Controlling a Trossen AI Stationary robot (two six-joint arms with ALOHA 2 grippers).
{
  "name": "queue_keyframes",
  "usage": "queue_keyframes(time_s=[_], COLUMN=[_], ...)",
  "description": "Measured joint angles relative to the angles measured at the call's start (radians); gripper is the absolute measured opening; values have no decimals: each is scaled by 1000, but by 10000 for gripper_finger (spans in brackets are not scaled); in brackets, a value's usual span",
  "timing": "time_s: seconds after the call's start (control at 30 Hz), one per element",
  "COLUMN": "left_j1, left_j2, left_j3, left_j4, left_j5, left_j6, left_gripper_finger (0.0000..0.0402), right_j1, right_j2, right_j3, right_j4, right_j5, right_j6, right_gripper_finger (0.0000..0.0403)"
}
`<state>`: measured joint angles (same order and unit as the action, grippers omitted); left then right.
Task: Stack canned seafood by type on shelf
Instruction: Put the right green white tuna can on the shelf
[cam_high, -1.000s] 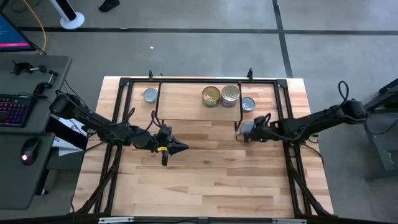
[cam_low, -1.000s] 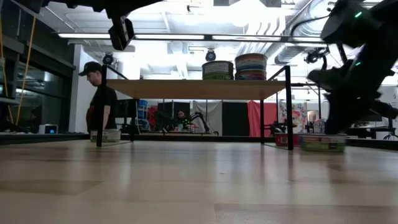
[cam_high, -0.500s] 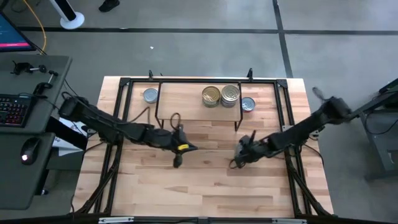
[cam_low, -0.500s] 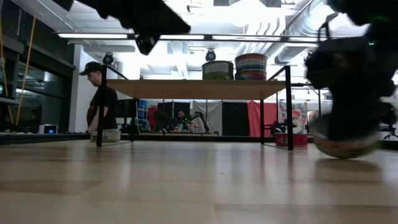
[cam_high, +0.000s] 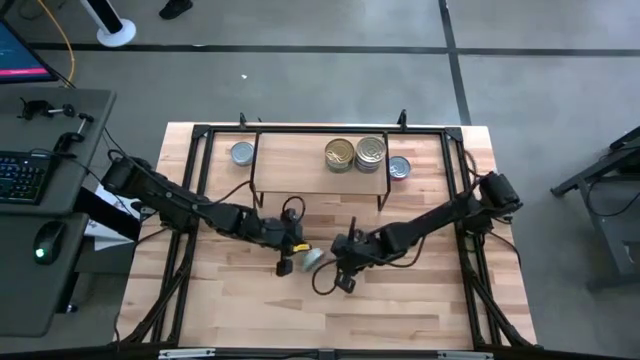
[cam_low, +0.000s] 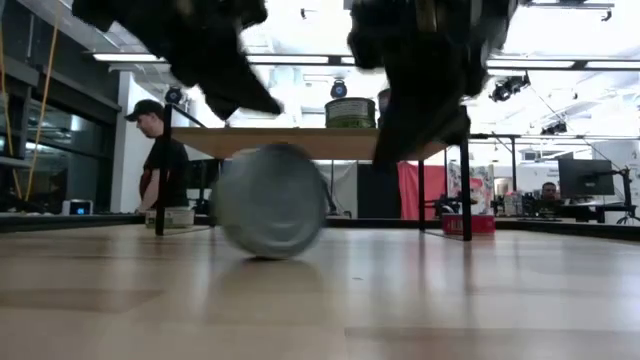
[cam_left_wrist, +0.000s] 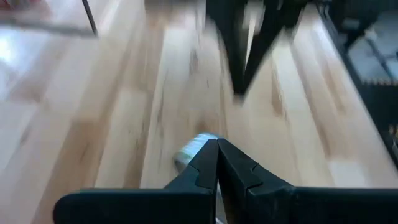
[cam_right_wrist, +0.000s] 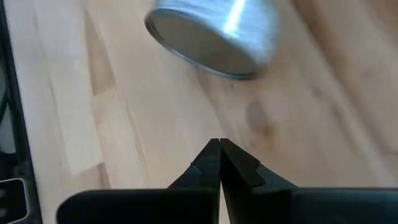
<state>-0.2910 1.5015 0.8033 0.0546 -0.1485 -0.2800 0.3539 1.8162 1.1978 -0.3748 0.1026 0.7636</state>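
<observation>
One silver tin (cam_high: 312, 256) stands on its rim on the table, between my two grippers; in the low view the tin (cam_low: 270, 200) turns a round face to the camera. My left gripper (cam_high: 284, 266) is shut just left of it; the left wrist view shows the tin (cam_left_wrist: 191, 148) right behind the fingertips (cam_left_wrist: 211, 155). My right gripper (cam_high: 343, 283) is shut to its right and nearer, with the tin (cam_right_wrist: 214, 34) well ahead of it. A gold tin (cam_high: 339, 154) and a silver-topped stack (cam_high: 371, 151) rest on the shelf (cam_high: 300, 170). My left gripper is shut with its fingertips higher than the tin, clear of it. My right gripper touches nothing.
One tin (cam_high: 242, 153) sits on the table left of the shelf, another (cam_high: 398, 167) right of it. Black frame rails (cam_high: 465, 200) run along the table's sides. A person (cam_low: 160, 165) stands in the room beyond. Bare wood lies toward the near edge.
My right gripper has swept from beside the shelf's right leg toward the table's left and near edge, taking the tin along. The tin, flat on the table a second ago, has tipped onto its rim and now stands apart from that gripper. My left gripper has come down, barely moving across the table.
</observation>
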Motion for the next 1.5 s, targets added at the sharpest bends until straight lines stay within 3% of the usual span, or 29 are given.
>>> queue_keyframes(time_s=[0.2, 0.33, 0.43, 0.53, 0.67, 0.8, 1.2, 1.33, 1.5], left_j1=[-83, -184, -279, -358, -416, -442, -416, -422, -476], left_j2=[-72, -251, -367, -404, -407, -402, -397, -396, -385], left_j3=[-117, -143, -138, -142, -140, -140, -140, -140, -140], left_j4=[-52, -150, -219, -320, -315, -332, -565, -656, -684], left_j5=[46, -71, -152, -199, -185, -121, -67, -4, 33], left_j6=[-144, -279, -299, -322, -458, -541, -519, -538, -571], left_gripper_finger=[0, 0, 0, 0, 5, 42, 217, 245, 252], right_j1=[-2, -9, -21, -41, -70, -92, -101, -101, -107], right_j2=[-36, -47, -45, -45, -45, -45, -45, -45, -45], right_j3=[53, 32, 11, 5, 4, 4, 4, 4, 4], right_j4=[-195, -226, -227, -221, -218, -220, -223, -223, -221], right_j5=[103, 156, 160, 159, 152, 140, 130, 135, 141], right_j6=[11, 89, 85, 56, 22, 21, -43, -43, -42], right_gripper_finger=[0, 0, 0, 0, 0, 0, 0, 0, 0])
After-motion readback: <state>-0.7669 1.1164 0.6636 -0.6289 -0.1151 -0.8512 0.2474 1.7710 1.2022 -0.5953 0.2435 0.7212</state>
